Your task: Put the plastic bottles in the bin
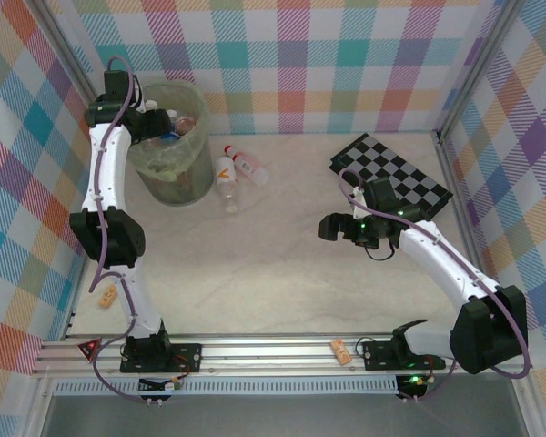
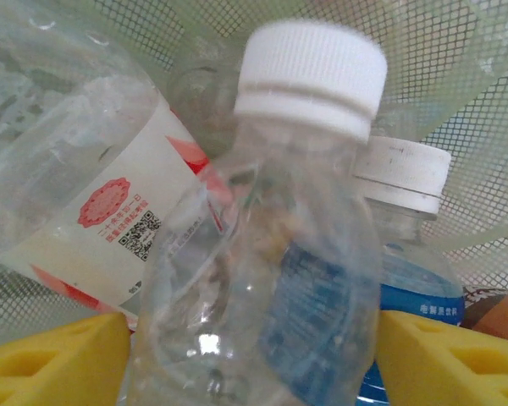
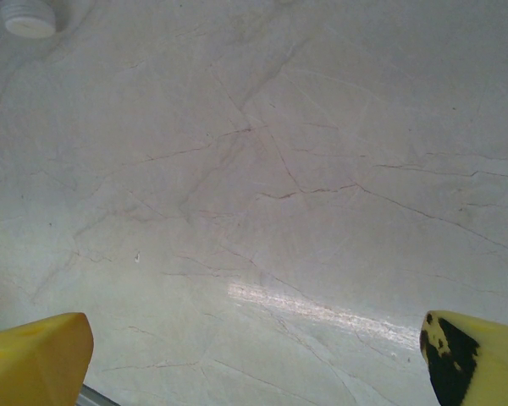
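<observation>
The bin (image 1: pixel 175 173) is standing at the far left of the desk (image 1: pixel 273 282), close to the left wall, and it is already holding several bottles. In the left wrist view a clear bottle (image 2: pixel 271 279) with a white cap and a blue label is sitting upright between the yellow fingers (image 2: pixel 51 359) of the left end effector (image 2: pixel 254 359). A red-labelled bottle (image 2: pixel 93 203) is leaning in on its left, and a third bottle (image 2: pixel 406 254) with a white cap and blue label is standing behind on its right, with the bin's meshed wall behind all three. From above, the left end effector (image 1: pixel 159 127) is hanging over the bin's rim. Its fingers are standing apart on either side of the clear bottle – whether they are pressing it or only flanking it I cannot tell.

Two bottles (image 1: pixel 239 173) are lying on the desk just right of the bin, near each other.

The right end effector (image 1: pixel 330 228) is hovering over the middle of the desk with its fingers (image 3: pixel 34 355) spread wide and nothing between them – only bare marbled surface below, and a white cap (image 3: pixel 30 21) at the top left corner of its view. A checkerboard (image 1: pixel 391 173) is lying at the far right. Between the two arms the desk is offering broad open room.
</observation>
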You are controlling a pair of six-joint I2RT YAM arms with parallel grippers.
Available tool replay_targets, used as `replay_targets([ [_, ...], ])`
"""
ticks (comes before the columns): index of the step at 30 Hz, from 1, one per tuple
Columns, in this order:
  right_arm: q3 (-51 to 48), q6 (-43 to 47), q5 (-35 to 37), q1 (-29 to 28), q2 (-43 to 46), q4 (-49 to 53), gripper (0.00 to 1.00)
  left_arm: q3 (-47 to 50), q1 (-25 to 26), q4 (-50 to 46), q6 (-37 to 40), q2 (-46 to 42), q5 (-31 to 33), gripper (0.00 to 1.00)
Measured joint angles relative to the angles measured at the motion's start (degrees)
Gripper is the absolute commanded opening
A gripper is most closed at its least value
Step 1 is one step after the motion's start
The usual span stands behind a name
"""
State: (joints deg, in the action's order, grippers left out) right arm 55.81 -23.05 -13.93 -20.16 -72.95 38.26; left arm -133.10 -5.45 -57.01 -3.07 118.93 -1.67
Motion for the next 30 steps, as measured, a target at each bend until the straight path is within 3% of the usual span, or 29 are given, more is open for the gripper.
replay_targets([
  [8, 0.0, 0.0, -0.3, 0.0, -0.4, -0.1, 0.99, 1.6, 0.0, -0.5, 1.0, -5.2, -0.9, 0.87],
  [21, 0.0, -0.1, -1.4, 0.0, -0.5, -0.1, 0.99, 5.4, 1.0, 0.4, 1.2, -21.7, -0.6, 0.86],
  [24, 0.0, -0.1, -1.6, 0.0, -0.5, -0.1, 0.99, 8.0, 3.9, 0.2, 0.9, -23.9, 1.3, 0.87],
  [30, 0.0, -0.3, -1.8, 0.0, -0.5, -1.4, 0.99, 27.8, 16.8, 4.3, -2.2, -36.3, 7.0, 0.87],
])
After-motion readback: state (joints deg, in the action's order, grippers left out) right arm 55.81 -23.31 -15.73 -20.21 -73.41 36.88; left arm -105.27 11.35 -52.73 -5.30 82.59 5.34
